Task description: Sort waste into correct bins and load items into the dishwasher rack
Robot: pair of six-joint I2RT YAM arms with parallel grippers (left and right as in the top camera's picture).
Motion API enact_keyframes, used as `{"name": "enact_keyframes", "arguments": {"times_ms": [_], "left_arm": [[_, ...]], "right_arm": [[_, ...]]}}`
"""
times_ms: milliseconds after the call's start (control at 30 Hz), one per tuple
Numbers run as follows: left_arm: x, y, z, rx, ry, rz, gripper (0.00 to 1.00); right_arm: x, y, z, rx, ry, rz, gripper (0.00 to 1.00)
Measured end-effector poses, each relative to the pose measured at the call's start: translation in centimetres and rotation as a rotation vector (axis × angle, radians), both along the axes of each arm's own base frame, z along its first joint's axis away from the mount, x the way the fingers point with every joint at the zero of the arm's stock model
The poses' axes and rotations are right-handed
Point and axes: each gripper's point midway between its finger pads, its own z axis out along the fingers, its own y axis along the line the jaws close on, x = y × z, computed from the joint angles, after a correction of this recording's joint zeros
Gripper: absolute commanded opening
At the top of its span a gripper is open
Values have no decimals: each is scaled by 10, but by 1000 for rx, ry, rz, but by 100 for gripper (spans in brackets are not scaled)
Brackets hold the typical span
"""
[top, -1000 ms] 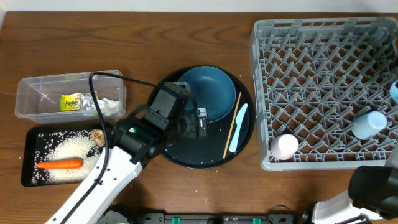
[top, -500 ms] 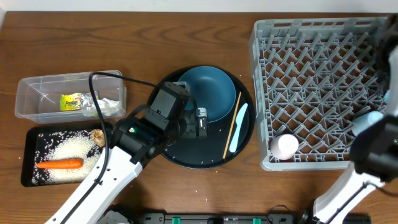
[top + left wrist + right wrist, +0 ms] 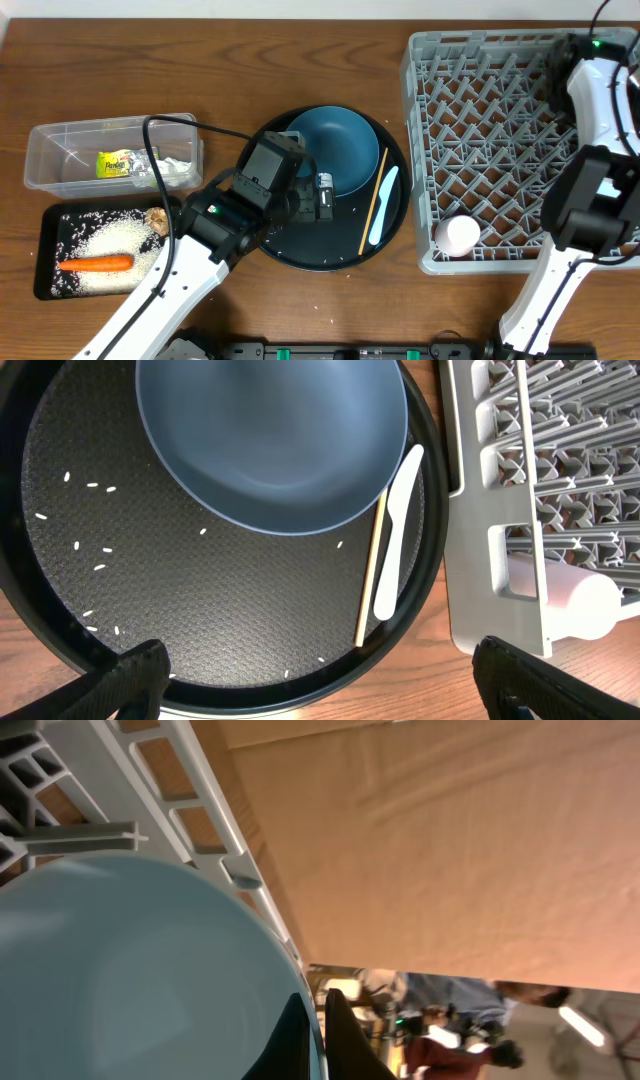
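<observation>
My left gripper (image 3: 320,682) (image 3: 325,195) is open and empty, well above the round black tray. On that tray lie the dark-blue plate (image 3: 270,440) (image 3: 340,150), the chopstick (image 3: 370,575), the pale-blue utensil (image 3: 398,530) and loose rice grains (image 3: 95,545). My right gripper (image 3: 322,1015) is shut on the rim of the light-blue cup (image 3: 130,980), beside the wall of the dishwasher rack (image 3: 215,840) (image 3: 500,130). The pale-pink cup (image 3: 458,236) lies in the rack's front left corner. The white bowl is out of view.
The clear tub (image 3: 60,150) holds the wrapper (image 3: 118,162) and tissue (image 3: 175,172). The shallow black tray (image 3: 48,250) holds rice (image 3: 115,240), the carrot (image 3: 95,264) and the biscuit (image 3: 157,218). My right arm (image 3: 590,90) stretches over the rack's right side.
My right arm has swung up from the bottom right, over the rack's right side to its far corner. It now covers the cup seen there earlier. The left arm has not moved.
</observation>
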Motion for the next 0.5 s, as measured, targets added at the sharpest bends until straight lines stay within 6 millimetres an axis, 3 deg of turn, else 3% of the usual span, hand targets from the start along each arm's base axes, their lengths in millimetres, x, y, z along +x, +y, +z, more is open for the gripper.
{"name": "enact_keyframes", "arguments": {"times_ms": [33, 100, 133, 200, 300, 500], "left_arm": [[0, 0, 0, 0, 0, 0, 98], [0, 0, 0, 0, 0, 0, 98], [0, 0, 0, 0, 0, 0, 98], [0, 0, 0, 0, 0, 0, 98], [0, 0, 0, 0, 1, 0, 98], [0, 0, 0, 1, 0, 0, 98]], "right_arm": [[2, 1, 0, -11, 6, 7, 1], [6, 2, 0, -23, -3, 17, 11], [10, 4, -1, -22, -16, 23, 18], [15, 9, -7, 1, -28, 34, 44], [23, 19, -21, 63, -36, 52, 65], [33, 40, -39, 162, -32, 89, 72]]}}
